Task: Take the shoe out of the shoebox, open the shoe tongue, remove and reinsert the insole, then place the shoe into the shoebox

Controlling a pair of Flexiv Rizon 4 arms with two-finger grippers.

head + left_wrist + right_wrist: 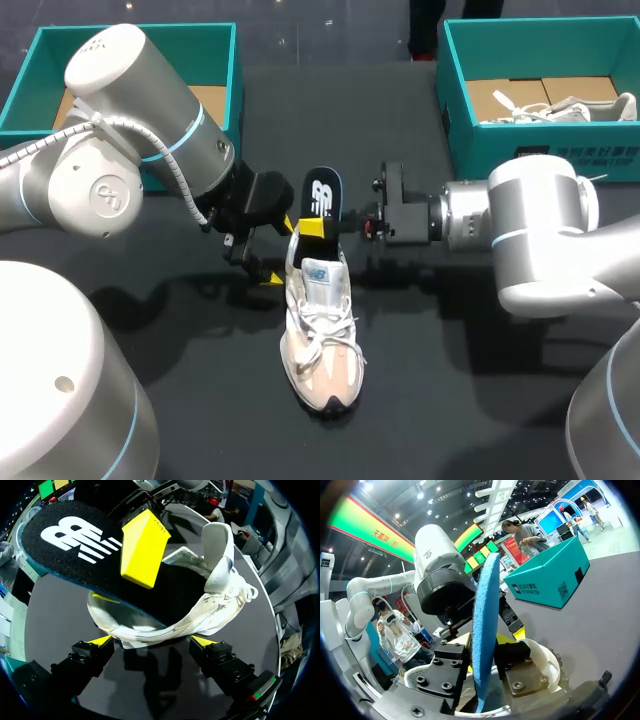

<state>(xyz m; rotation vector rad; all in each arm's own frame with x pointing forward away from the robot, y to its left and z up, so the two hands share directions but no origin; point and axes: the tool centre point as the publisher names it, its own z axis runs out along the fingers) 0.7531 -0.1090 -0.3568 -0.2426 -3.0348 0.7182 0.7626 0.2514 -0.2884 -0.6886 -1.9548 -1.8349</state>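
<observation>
Left gripper (151,641) hangs low beside the shoe's heel with its 2 yellow-tipped fingers spread wide. The heel sits just ahead of the gap and neither finger touches it. That shoe (320,330), a white and pale pink trainer, lies on its sole on the black table (430,420), toe pointing away from both grippers, laces loose and the tongue pulled up. Out of the shoe's heel opening rises the insole (322,192), standing steeply with its front end inside the shoe. Its black top with white markings faces up and toward the toe and its blue underside faces away from the toe. Right gripper (484,652) comes in level from the shoe's right side and is clamped on the insole just above the heel collar, 1 yellow finger (142,547) flat on the black face and the other on the blue. Well beyond the shoe stand 2 teal shoeboxes: the left shoebox (215,55) shows only a cardboard floor, and the right shoebox (540,150) holds another white trainer (560,108).
</observation>
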